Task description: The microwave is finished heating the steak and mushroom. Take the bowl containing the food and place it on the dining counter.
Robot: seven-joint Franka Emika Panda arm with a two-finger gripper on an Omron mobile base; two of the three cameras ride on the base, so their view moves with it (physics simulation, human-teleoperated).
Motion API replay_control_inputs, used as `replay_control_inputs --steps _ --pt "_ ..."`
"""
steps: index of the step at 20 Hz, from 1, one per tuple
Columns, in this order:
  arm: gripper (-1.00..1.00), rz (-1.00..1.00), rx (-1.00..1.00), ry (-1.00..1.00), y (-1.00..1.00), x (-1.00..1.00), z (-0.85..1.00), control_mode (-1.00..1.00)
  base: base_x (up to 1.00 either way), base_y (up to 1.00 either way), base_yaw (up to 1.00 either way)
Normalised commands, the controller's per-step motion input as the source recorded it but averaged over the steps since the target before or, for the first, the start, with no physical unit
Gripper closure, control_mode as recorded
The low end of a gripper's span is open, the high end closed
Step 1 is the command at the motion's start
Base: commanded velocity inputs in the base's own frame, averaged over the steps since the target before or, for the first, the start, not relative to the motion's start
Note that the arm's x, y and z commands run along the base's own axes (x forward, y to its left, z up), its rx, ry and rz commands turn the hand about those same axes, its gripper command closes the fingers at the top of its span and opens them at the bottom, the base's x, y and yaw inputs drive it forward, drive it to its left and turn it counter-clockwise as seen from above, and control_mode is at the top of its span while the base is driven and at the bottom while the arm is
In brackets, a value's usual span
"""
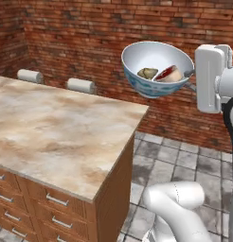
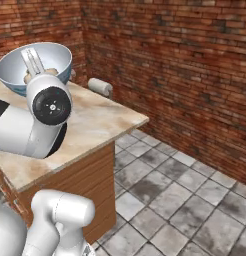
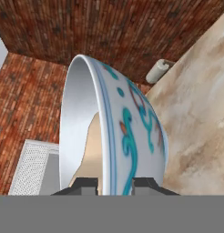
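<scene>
**A:** Two fingers [image 3: 84, 184] of my hand [image 3: 114, 185] are pinched on the rim of the bowl [image 1: 154, 84], one inside the white wall, one on the blue-and-white patterned outside. That is my grip: closed on the bowl.

**B:** Where is the bowl against the bench?

**A:** Up in the air. In the left base view it hangs past the bench's [image 1: 66, 137] right-hand edge, over the grey tiled floor [image 1: 184, 158], with the brick wall [image 1: 90, 42] behind it. In the right base view it sits above the stone top near its far side, so I cannot tell exactly how it stands over the edge.

**B:** Is it level?

**A:** No, tilted, the open side turned toward the left camera. The steak [image 1: 169, 74] and the mushroom [image 1: 147, 73] lie side by side low in the white inside, touching or nearly so.

**B:** What room is on the bench?

**A:** Most of the marbled top is bare. Two stool backs stand behind its far edge, near the wall, apart from each other. The near corner is square, above wooden drawers [image 1: 52, 201] with metal pulls.

**B:** And beside it?

**A:** Open tiled floor runs from the bench's side to the brick wall.
</scene>
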Motion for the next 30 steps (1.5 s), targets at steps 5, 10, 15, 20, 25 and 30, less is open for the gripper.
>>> replay_control_inputs --steps 5,10,15,20,25,30 --pt "1.0 0.0 0.0 0.0 0.0 0.0 0.0 1.0 0.74 -0.82 0.56" --pt "1.0 0.0 0.0 0.0 0.0 0.0 0.0 1.0 0.78 -0.76 0.59" --pt "1.0 0.16 0.01 0.01 -0.22 0.38 -0.11 -1.0 0.46 -0.48 0.3" --pt "1.0 0.36 0.0 0.1 -0.28 0.97 -0.56 -1.0 0.0 0.0 0.0" --pt "1.0 0.28 -0.01 0.13 0.0 1.0 -0.88 -1.0 0.0 0.0 0.0" --pt "1.0 0.1 -0.06 0.01 0.39 0.89 -0.63 -1.0 0.0 0.0 0.0"
